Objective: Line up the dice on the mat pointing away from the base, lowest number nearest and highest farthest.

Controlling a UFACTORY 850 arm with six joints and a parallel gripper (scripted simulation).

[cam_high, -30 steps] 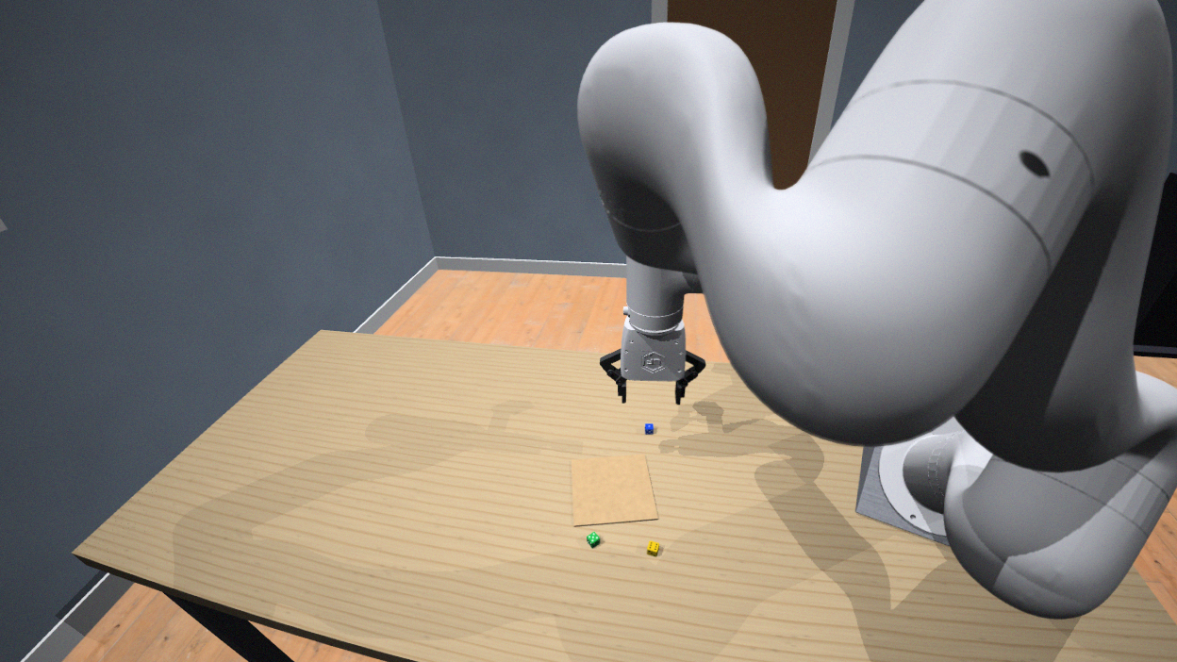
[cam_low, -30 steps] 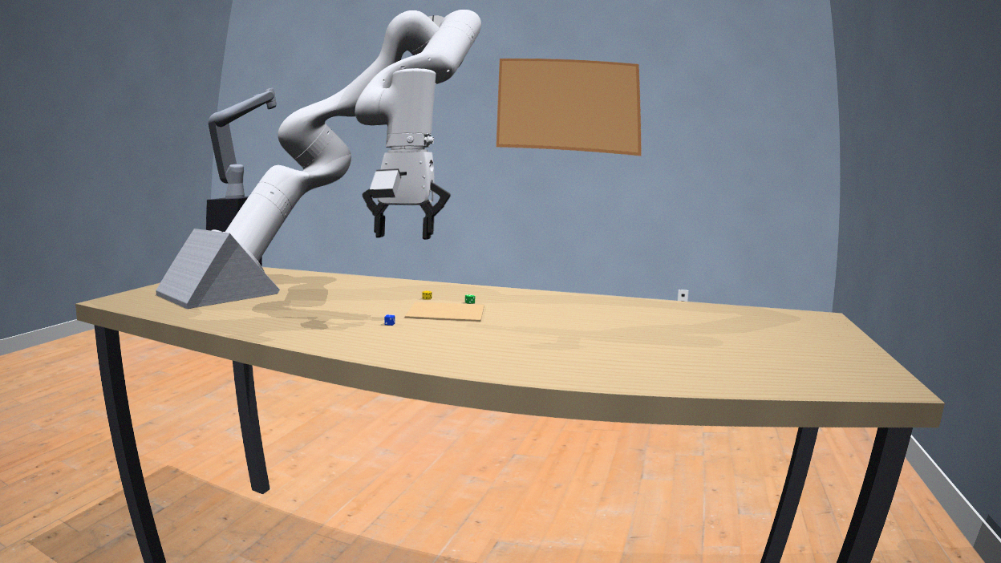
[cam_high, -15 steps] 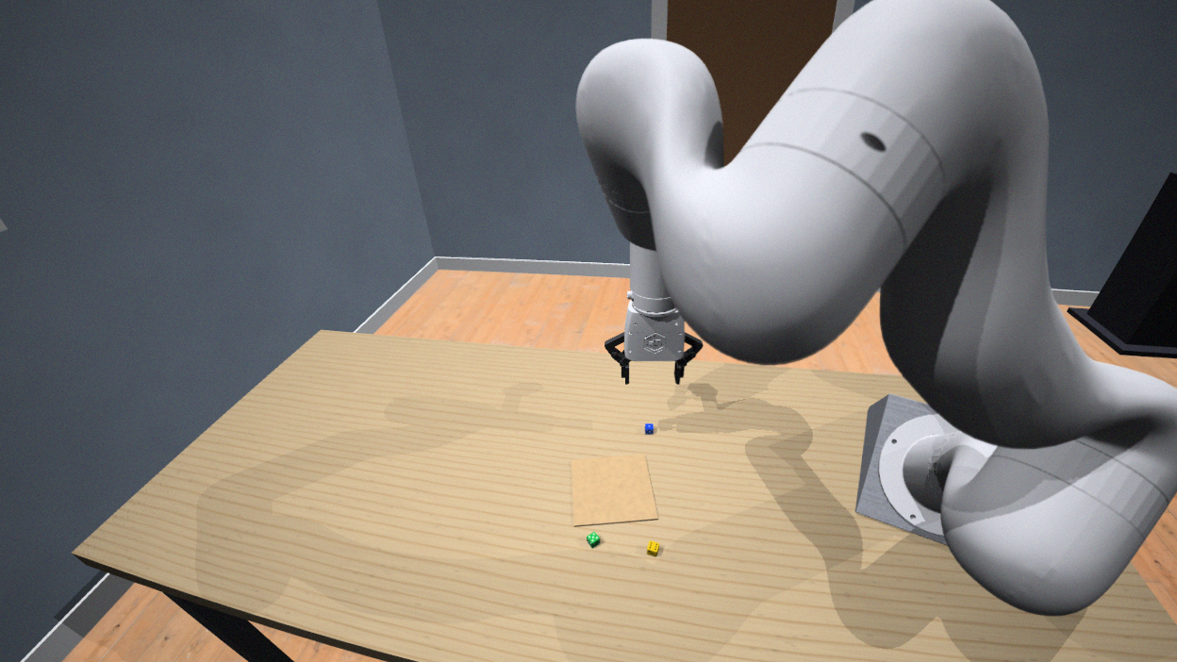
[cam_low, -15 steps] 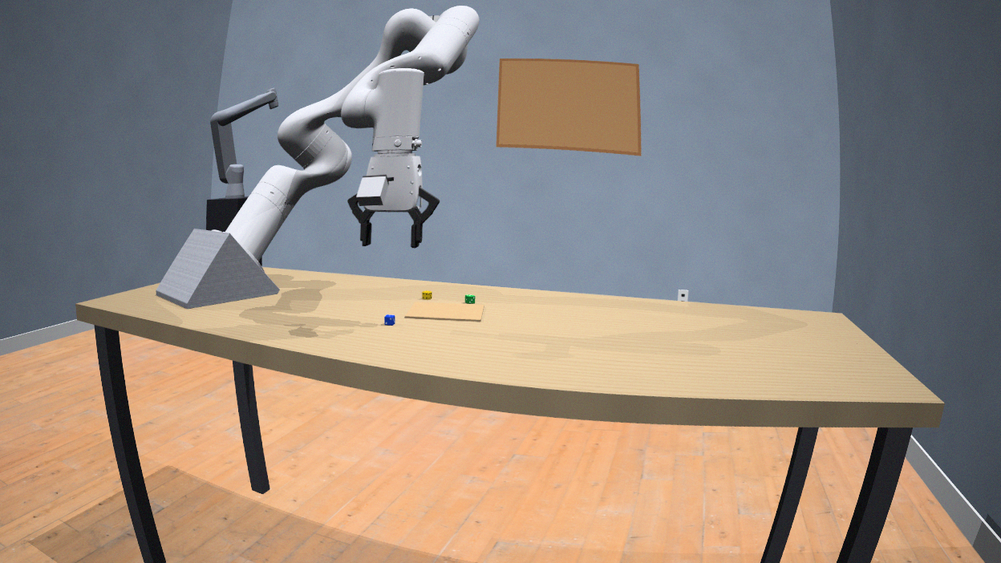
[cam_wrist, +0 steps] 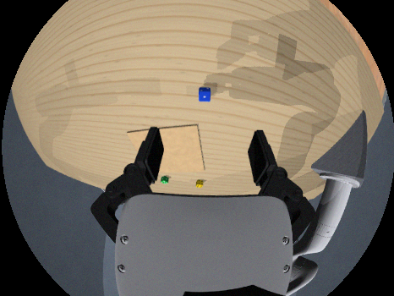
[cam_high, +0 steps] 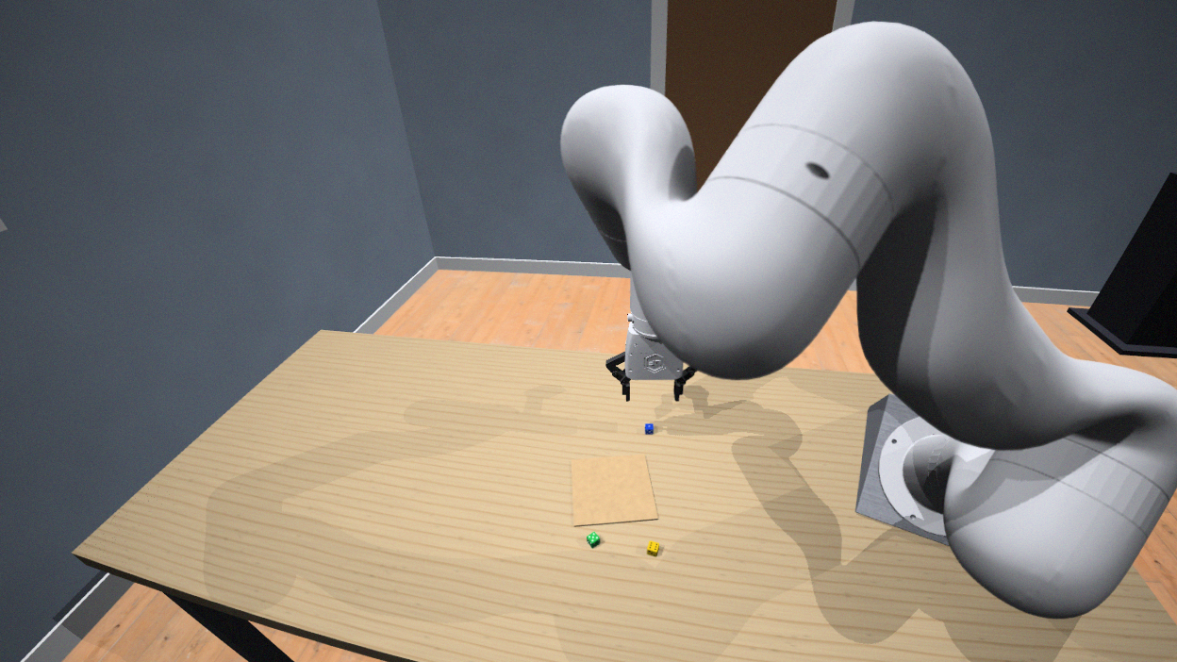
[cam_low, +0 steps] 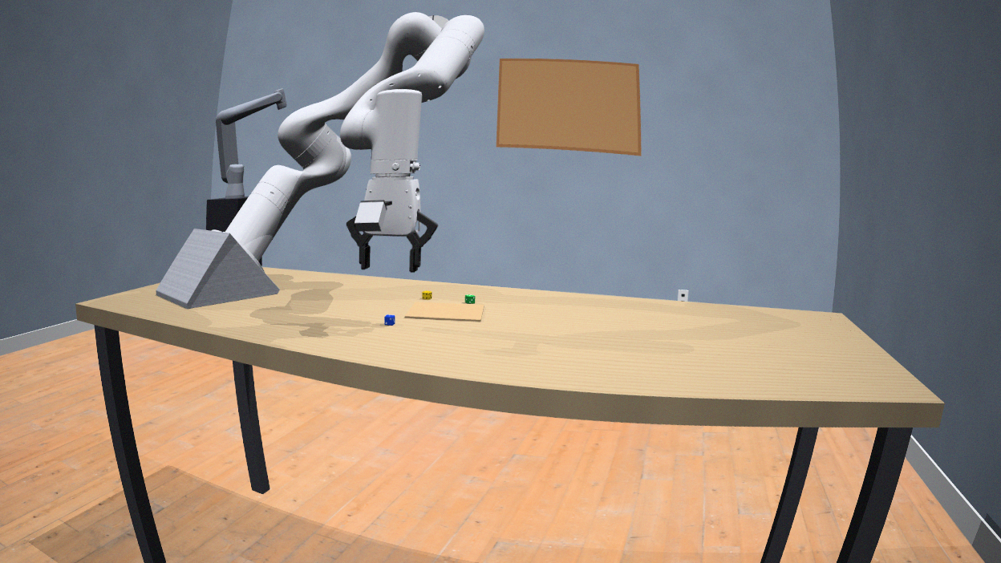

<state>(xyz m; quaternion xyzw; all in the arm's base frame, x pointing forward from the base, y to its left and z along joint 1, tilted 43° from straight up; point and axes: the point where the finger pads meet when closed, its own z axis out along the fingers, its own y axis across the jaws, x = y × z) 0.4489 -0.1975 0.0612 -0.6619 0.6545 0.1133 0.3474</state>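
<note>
A thin tan mat (cam_high: 614,489) (cam_low: 445,311) (cam_wrist: 183,145) lies flat on the wooden table (cam_high: 329,460) (cam_low: 630,350). A blue die (cam_high: 649,428) (cam_low: 389,320) (cam_wrist: 205,94) lies on the table beyond one side of the mat. A green die (cam_high: 592,539) (cam_low: 469,299) (cam_wrist: 165,179) and a yellow die (cam_high: 653,548) (cam_low: 427,295) (cam_wrist: 198,183) lie on the table beyond the opposite side. No die is on the mat. My gripper (cam_high: 650,393) (cam_low: 387,265) (cam_wrist: 206,139) is open and empty, hanging some way above the blue die.
The robot's grey base (cam_high: 885,477) (cam_low: 209,269) stands at one end of the table. The big white arm fills the right of the top view. A small white outlet is on the wall beyond the table's far edge.
</note>
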